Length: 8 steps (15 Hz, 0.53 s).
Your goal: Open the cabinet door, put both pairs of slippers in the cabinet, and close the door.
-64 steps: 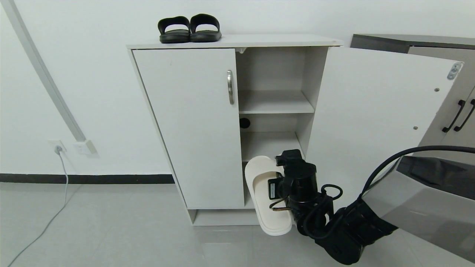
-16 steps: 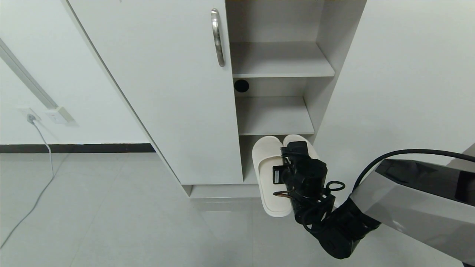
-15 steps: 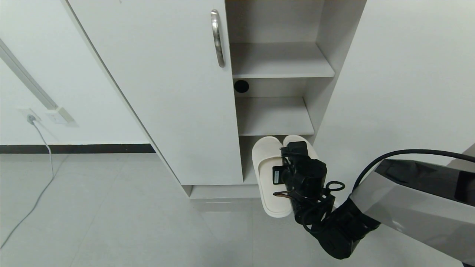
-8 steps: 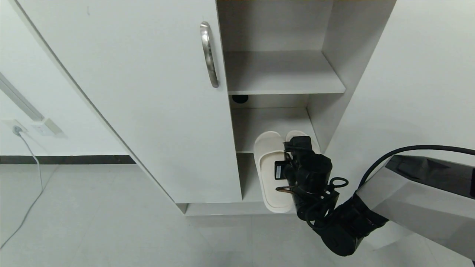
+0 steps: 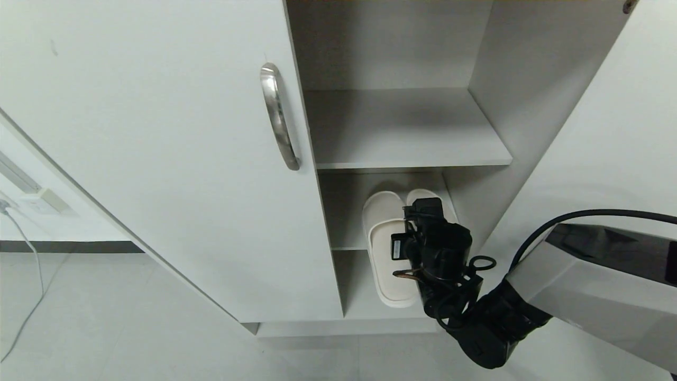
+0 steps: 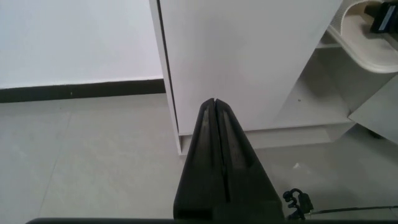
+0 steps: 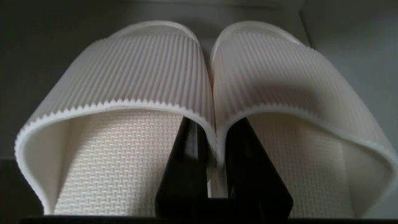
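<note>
A pair of white slippers (image 5: 383, 248) hangs side by side in my right gripper (image 5: 423, 207), which is shut on their two inner edges. In the right wrist view the black fingers (image 7: 186, 165) pinch the slippers (image 7: 143, 81) together where they meet. The toes reach into the white cabinet (image 5: 502, 106) above its lower shelf (image 5: 344, 222); the heels hang in front of the bottom compartment. The cabinet's right door (image 5: 613, 159) stands open and its left door (image 5: 158, 159) is closed. My left gripper (image 6: 214, 107) is shut and empty, low over the floor before the closed door.
The upper shelf (image 5: 402, 132) is bare. A metal handle (image 5: 278, 119) sticks out from the closed door. Grey tiled floor (image 6: 93, 162) lies in front of the cabinet. A wall socket with a cable (image 5: 16, 211) sits at the far left.
The head camera has come closer to the cabinet. My right gripper has lifted the white slippers and carried their toes from below the lower shelf to above it, into the opening.
</note>
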Motion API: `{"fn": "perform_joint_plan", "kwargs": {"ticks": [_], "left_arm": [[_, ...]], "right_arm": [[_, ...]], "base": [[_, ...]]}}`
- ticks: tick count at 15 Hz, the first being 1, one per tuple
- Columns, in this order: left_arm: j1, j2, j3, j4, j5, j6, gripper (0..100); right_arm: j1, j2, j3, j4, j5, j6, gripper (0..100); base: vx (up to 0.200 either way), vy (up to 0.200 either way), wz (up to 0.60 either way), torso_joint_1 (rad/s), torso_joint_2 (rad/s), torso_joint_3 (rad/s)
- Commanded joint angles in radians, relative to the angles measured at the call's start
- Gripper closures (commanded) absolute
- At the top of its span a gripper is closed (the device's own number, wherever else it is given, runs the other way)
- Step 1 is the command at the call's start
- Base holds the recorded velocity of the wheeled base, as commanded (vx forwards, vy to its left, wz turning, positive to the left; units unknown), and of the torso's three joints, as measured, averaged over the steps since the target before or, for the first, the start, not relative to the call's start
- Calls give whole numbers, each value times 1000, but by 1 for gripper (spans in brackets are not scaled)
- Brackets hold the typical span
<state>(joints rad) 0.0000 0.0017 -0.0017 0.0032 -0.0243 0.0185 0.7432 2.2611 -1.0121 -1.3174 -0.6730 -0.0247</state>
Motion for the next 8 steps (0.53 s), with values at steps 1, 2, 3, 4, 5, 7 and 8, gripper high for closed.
{"fn": "perform_joint_plan", "kwargs": {"ticks": [1,2,3,4,5,7,8], "left_arm": [[0,0,0,0,0,0,100],[0,0,0,0,0,0,100],[0,0,0,0,0,0,100],[0,0,0,0,1,-2,100],[0,0,0,0,1,-2,100],[0,0,0,0,1,-3,100],[0,0,0,0,1,-3,100]], "right_arm": [[-2,38,-28,0,1,2,100],[-10,52,-49,1,1,2,100],[-16,64,-83,21,3,2,100],[-21,68,-125,69,4,5,100],[-27,72,-168,112,6,15,100],[-51,94,-279,204,15,37,100],[-61,109,-313,227,15,37,100]], "base": [[0,0,0,0,0,0],[0,0,0,0,0,0],[0,0,0,0,0,0],[0,0,0,0,0,0],[0,0,0,0,0,0],[0,0,0,0,0,0],[0,0,0,0,0,0]]}}
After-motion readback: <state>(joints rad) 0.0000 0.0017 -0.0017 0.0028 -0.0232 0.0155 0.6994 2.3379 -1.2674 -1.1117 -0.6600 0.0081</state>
